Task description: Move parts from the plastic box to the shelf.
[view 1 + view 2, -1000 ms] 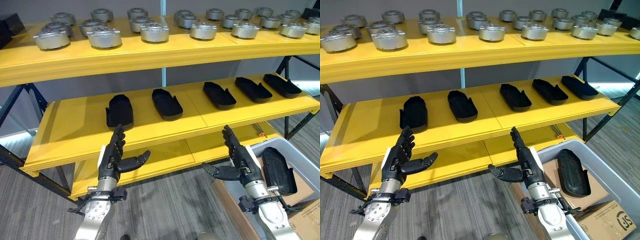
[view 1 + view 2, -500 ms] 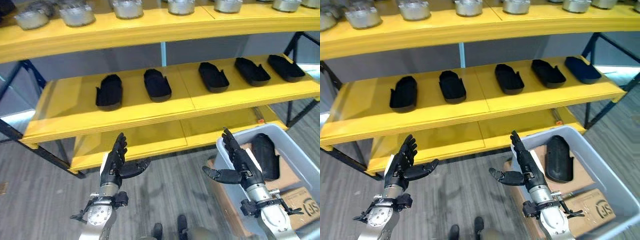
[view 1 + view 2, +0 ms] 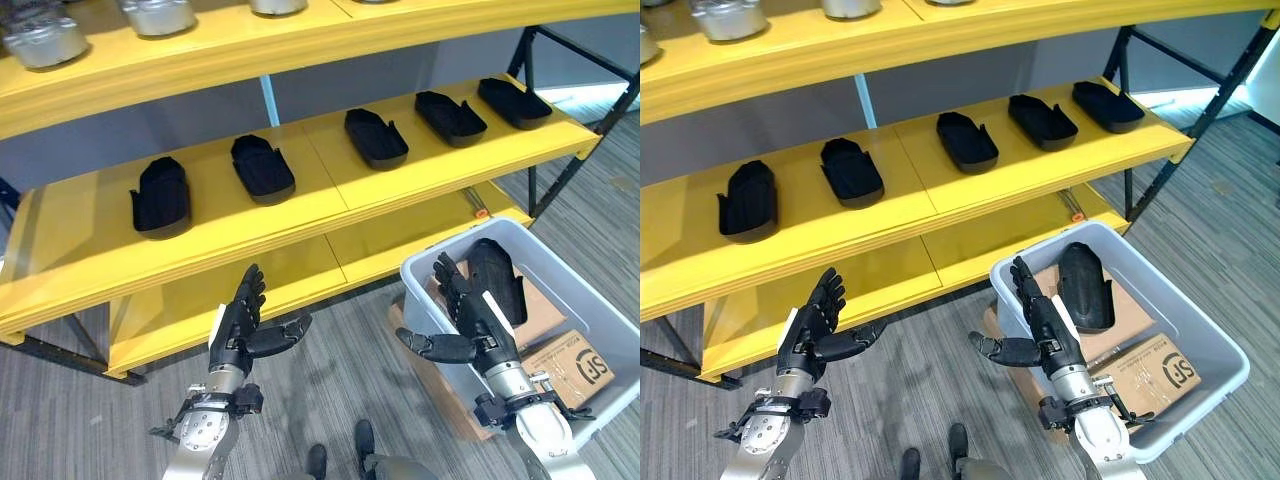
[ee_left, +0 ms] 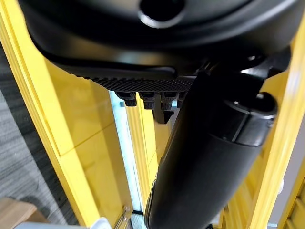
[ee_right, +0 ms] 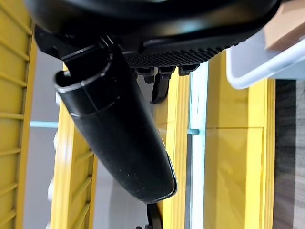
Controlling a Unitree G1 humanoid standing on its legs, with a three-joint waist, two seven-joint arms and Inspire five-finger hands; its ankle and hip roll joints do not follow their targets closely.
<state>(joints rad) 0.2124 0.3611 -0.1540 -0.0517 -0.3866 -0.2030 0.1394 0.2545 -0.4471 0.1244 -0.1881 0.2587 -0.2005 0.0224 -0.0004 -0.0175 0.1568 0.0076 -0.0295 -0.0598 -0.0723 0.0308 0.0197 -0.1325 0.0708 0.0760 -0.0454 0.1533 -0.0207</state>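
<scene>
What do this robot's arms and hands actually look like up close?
Each arm is a silver-grey metal tube ending in a dark wrist collar. The left hand and right hand are black, shaped like human hands with slim jointed fingers and a thumb, and each carries a white panel along one side. Thin black cables cluster at the wrists.

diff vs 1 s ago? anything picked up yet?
Nothing picked up. The head camera has swung down and to the right, bringing the plastic box more fully into view. Left hand and right hand stay open and empty; the black part in the box and the five on the shelf haven't moved.
</scene>
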